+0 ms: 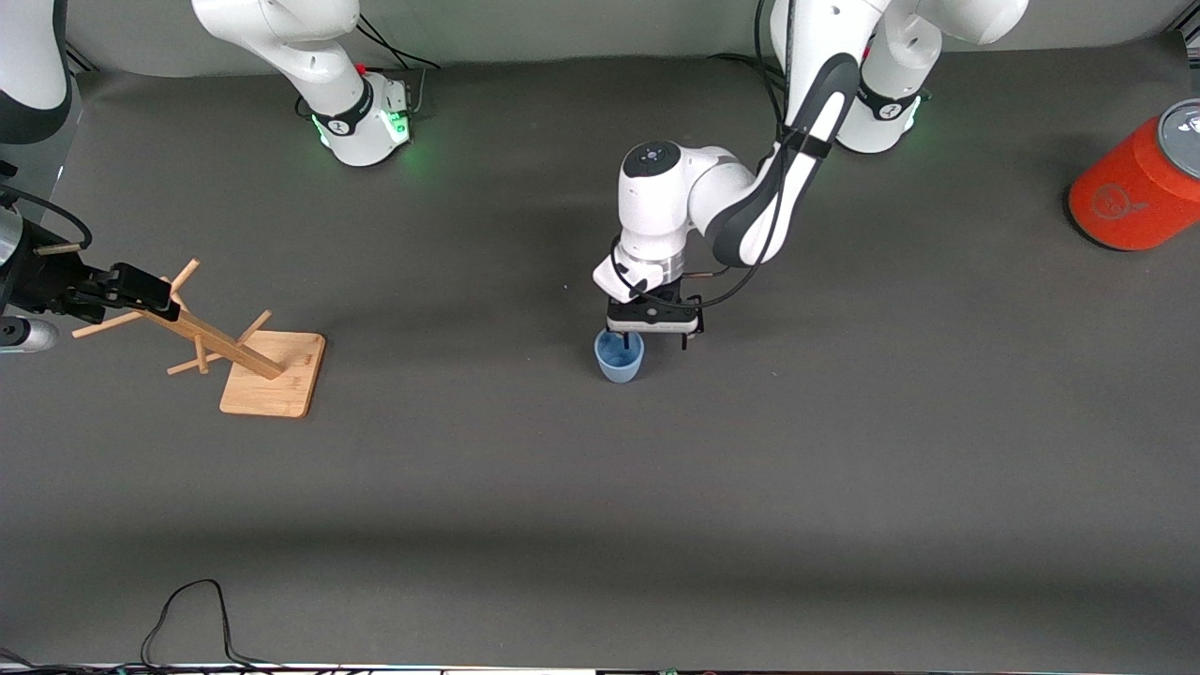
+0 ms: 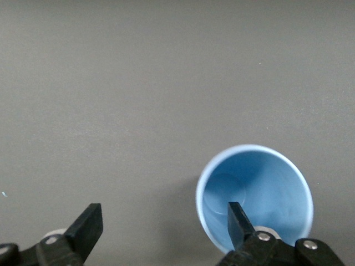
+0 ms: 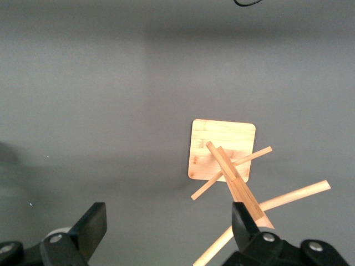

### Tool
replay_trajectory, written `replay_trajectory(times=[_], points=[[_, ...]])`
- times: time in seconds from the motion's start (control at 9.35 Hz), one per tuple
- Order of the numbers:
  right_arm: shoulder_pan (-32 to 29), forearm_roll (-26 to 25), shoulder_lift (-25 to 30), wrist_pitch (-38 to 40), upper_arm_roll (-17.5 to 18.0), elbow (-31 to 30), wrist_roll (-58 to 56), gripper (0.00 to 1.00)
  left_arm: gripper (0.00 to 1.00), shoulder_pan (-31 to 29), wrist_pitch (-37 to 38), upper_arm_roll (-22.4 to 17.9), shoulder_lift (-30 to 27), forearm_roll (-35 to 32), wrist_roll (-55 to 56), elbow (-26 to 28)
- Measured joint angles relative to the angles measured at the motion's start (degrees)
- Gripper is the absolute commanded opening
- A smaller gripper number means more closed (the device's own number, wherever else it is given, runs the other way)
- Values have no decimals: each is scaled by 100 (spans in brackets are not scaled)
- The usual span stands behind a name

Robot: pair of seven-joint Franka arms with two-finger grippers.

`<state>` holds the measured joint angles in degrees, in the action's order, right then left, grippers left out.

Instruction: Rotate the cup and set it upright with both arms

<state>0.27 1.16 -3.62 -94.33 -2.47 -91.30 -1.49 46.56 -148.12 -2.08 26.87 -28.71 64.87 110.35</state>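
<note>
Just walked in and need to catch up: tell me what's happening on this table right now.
The pale blue cup stands upright, mouth up, mid-table. The left tool is right at it with jaws open, one finger inside the rim, gripping nothing. The right tool waits, open, over the wooden peg rack toward the right arm's end. An orange can lies at the left arm's end.

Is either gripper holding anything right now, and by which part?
Nothing is held. The left gripper is open over the upright cup, one finger inside its rim; the right gripper waits open above the peg rack.
</note>
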Motion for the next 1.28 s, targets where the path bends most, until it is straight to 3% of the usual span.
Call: replay_trajectory(times=[0.32, 0.64, 0.96, 1.28], points=[[0, 0, -1, -8, -5, 0, 0, 100, 100, -115, 316, -41, -10, 136, -37, -229], [-2, 0, -8, -11, -8, -1, 0, 100, 100, -268, 1978, -73, -101, 1468, -1585, -1350], [-3, 0, -9, -12, -10, -2, 0, 100, 100, -1185, 3711, -104, -207, 2171, -3275, -2697], [-6, 0, -12, -17, -13, -4, 0, 100, 100, -2347, 4701, -124, -699, 2389, -4553, -3016]])
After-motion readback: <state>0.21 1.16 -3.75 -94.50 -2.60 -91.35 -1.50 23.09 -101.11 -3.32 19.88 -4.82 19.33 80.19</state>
